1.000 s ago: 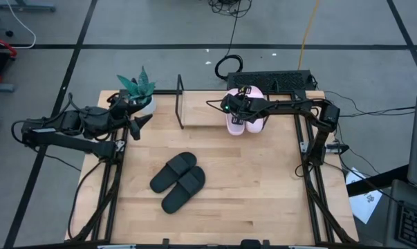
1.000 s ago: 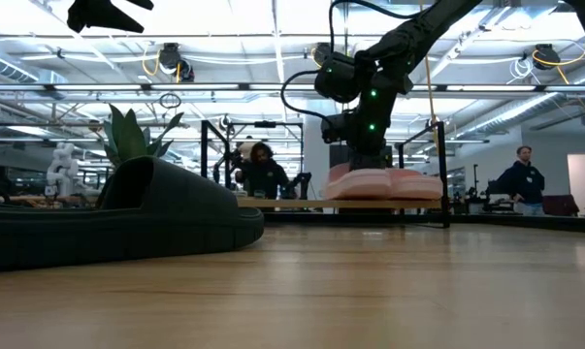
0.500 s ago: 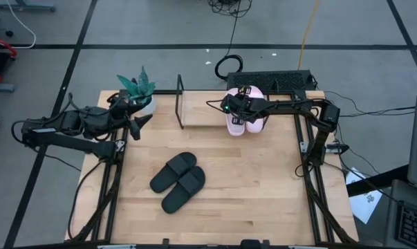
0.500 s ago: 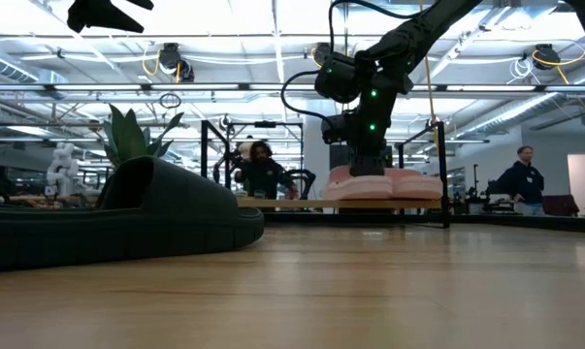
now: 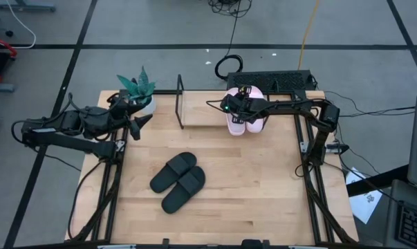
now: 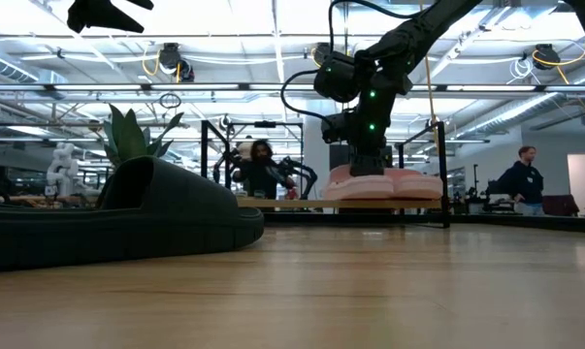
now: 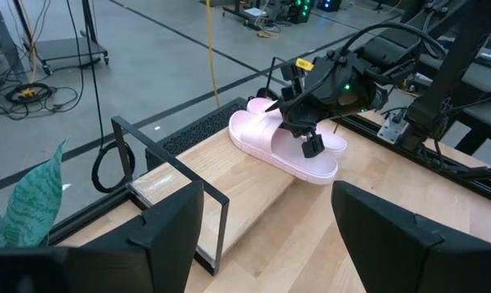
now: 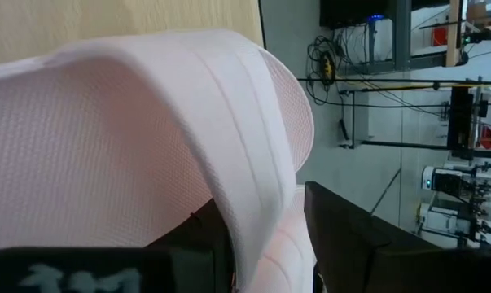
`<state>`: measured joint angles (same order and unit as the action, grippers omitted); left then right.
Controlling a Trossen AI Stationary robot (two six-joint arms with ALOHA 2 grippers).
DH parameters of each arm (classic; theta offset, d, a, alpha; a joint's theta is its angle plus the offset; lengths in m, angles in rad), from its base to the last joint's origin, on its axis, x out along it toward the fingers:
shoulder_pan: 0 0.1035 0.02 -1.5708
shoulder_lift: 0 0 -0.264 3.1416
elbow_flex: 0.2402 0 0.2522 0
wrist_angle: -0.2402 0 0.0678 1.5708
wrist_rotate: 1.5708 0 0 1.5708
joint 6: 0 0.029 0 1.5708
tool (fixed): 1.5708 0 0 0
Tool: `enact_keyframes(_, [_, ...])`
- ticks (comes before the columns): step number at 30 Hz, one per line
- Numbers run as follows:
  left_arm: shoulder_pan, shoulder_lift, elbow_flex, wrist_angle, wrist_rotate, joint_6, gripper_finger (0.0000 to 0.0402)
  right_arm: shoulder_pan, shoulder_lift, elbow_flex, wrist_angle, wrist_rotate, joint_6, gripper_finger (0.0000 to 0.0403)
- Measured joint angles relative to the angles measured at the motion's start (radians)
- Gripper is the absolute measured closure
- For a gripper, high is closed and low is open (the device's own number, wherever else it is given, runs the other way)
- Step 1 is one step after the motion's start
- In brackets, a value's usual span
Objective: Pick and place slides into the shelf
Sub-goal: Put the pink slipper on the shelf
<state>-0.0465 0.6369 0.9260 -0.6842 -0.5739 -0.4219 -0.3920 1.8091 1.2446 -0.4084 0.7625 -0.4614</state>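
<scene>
Two light pink slides (image 5: 245,115) lie side by side on the shelf (image 5: 181,102), at its right part. Their soles rest on its wooden board (image 6: 302,204). My right gripper (image 5: 237,108) reaches in from the table's right and is part open around the strap of the left one of the pair (image 7: 282,146). The black pair (image 5: 178,181) lies sole-down in the middle of the tabletop, and one black slide fills the low view's left (image 6: 127,218). My left gripper (image 7: 282,236) is open, held high near the table's left edge, touching nothing. My right gripper (image 8: 265,244) has the wide strap (image 8: 253,187) of the left pink slide at its edge, one finger (image 8: 198,240) under the strap inside the opening and the other finger (image 8: 351,236) outside. It comes from above at a slant. The slide sits level with its sole on the shelf board.
A potted plant (image 5: 137,91) stands at the far left corner beside the left gripper. The shelf's black wire end frame (image 7: 176,155) stands upright, with bare board between it and the pink slides. People (image 6: 263,174) are in the room beyond the table.
</scene>
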Motion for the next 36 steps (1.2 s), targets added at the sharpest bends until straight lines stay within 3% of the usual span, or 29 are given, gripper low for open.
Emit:
enact_keyframes(17, [0.0,0.0,0.0,0.0,0.0,0.001,0.0128,0.0,0.0,0.0,0.06,0.054,-0.037,0.0277])
enact_keyframes(36, [0.0,0.0,0.0,0.0,0.0,0.002,0.0128,0.0,0.0,0.0,0.058,0.046,-0.048,0.0277])
